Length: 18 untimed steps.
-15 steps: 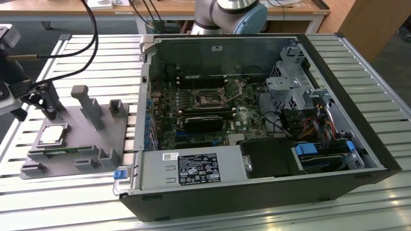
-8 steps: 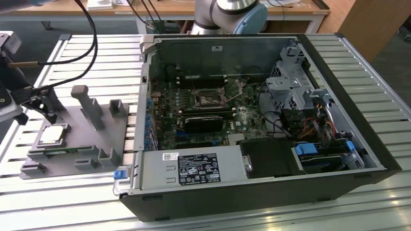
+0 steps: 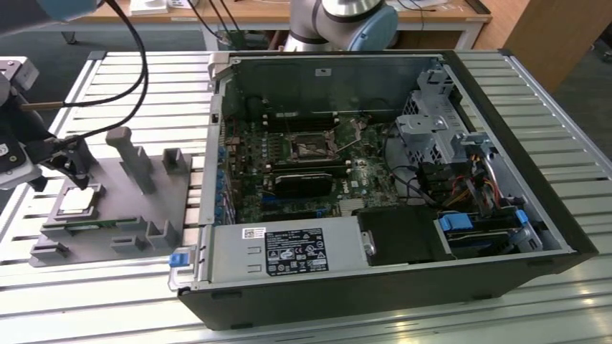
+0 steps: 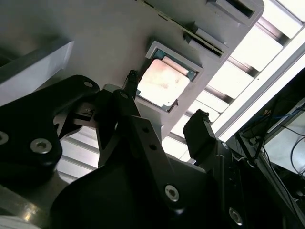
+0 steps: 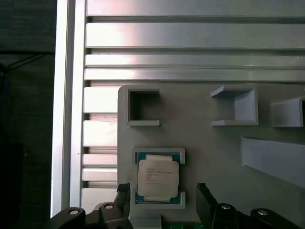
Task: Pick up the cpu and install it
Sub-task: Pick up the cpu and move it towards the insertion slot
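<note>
Gripper (image 3: 65, 166) sits at the exterior view's far left, low over the tray (image 3: 143, 215) and pointing down at it. It is released and holds nothing. In both wrist views its fingers (image 5: 123, 190) stand spread, one on each side of the cpu's seat, and I see no contact with the chip.

Cpu (image 3: 77, 202) lies flat in a shallow seat near the tray's left edge, metal top up. It's slightly oblong, its long axis running up and down in the first wrist view. Its edges run parallel to the tray's edges in the first wrist view (image 5: 158, 177). In the second wrist view the cpu (image 4: 159, 81) lies just past the fingertips, and the gripper (image 4: 165, 98) is centred roughly over it.

Tray rests on the slatted tabletop (image 3: 115, 301), with upright pegs (image 3: 129, 154) just right of the cpu.

Further right the case (image 3: 383, 287) lies on its side, open. The socket (image 3: 311, 148) sits mid-board, well apart from the cpu. Arm base (image 3: 340, 21) stands behind the case, and cables (image 3: 134, 72) hang from the upper left toward the wrist.
</note>
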### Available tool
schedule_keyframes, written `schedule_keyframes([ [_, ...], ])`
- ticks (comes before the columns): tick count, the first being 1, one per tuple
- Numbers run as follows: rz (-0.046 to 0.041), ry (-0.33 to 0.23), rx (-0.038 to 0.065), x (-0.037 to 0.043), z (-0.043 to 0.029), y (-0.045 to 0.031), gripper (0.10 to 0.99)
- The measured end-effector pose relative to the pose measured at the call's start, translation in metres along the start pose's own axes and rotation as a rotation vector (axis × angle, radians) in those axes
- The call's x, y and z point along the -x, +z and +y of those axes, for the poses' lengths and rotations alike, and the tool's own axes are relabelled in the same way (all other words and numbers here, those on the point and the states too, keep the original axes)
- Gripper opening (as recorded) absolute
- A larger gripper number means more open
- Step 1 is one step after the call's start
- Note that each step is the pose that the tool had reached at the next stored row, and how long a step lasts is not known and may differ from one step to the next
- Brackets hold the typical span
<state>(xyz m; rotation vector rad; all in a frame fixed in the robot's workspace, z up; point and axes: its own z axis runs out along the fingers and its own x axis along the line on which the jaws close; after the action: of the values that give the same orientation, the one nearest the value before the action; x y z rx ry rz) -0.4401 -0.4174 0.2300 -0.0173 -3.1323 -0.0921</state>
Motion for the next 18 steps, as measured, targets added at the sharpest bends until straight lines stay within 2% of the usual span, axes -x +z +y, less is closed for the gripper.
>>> schedule_keyframes([
  [3,0.0013,0.000,0.001,0.0001,-0.0003,0.0051,0.659],
  [12,0.0006,0.000,0.001,-0.0028,-0.0006,0.0121,0.659],
  [18,0.0004,0.000,0.000,-0.0035,-0.0010,0.0228,0.659],
])
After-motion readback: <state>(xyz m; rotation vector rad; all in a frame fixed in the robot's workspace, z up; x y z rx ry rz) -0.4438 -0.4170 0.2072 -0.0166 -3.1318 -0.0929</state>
